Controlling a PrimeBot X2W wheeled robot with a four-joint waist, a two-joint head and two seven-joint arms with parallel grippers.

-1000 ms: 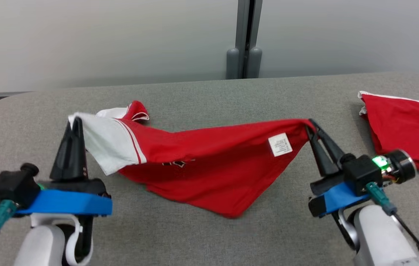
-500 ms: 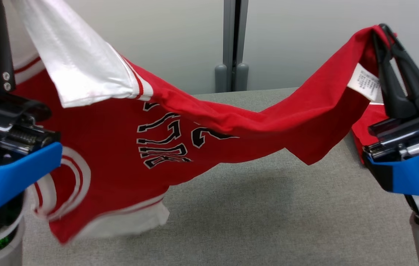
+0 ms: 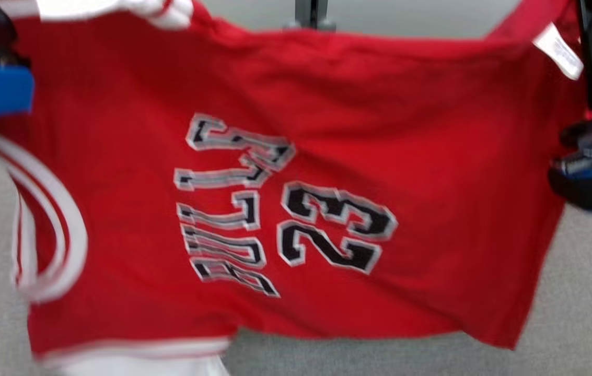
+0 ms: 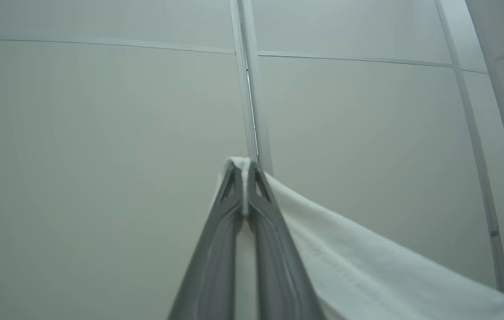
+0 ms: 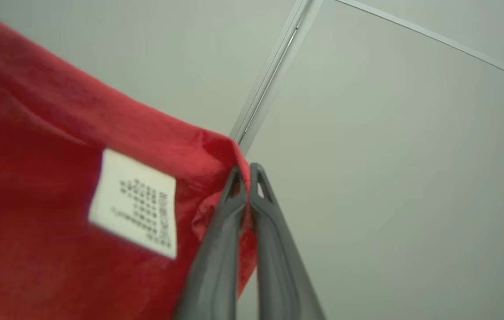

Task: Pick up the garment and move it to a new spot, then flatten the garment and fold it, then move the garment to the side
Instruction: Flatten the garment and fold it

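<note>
Red garment held aloft, both jaws clamped on it, grey tabletop below, pale panelled wall

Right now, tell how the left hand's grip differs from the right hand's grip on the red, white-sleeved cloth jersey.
The left hand pinches the white sleeve cloth; the right hand pinches a red edge. A white printed care label sits close beside the right hand; plain white cloth lies beside the left hand. Both hands are shut on the jersey, holding it spread above the grey table.
</note>
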